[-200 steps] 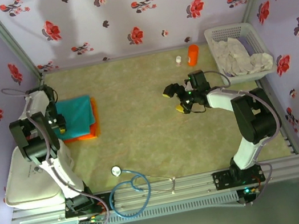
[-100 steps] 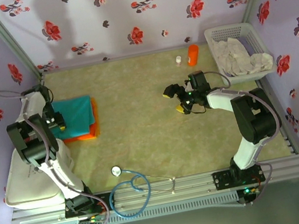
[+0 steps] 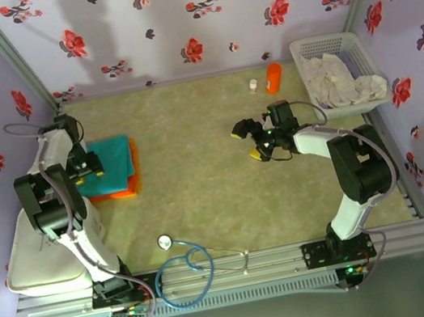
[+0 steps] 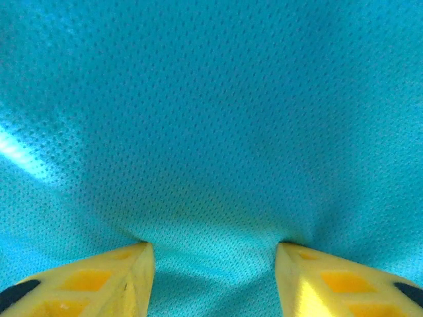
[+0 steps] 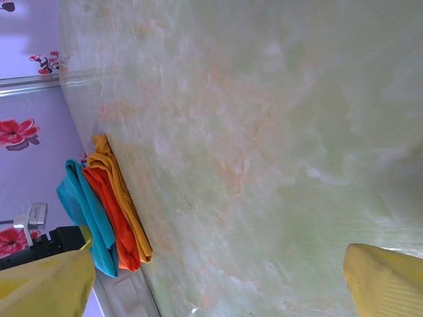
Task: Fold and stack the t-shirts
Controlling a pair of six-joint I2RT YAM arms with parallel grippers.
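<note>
Lilac walls printed with red flowers close in a pale green marbled counter (image 3: 203, 201). At its left side the three t-shirts lie folded in one stack, the teal t-shirt (image 3: 115, 159) on top of the orange t-shirt (image 3: 124, 193), whose edge shows along the near and right sides. The left arm rises from its base, folds sharply at the elbow and reaches to the far left, so that the left tool (image 3: 89, 170) sits on the left part of the teal cloth. In the left wrist view its yellow fingers (image 4: 99, 277) stand well apart, tips pressed into the mesh fabric, which puckers between them; nothing is clamped. The right arm stretches forward and bends left, holding the right tool (image 3: 249, 141) low over bare counter near the middle, well apart from the stack, its fingers spread wide and holding nothing.
</note>
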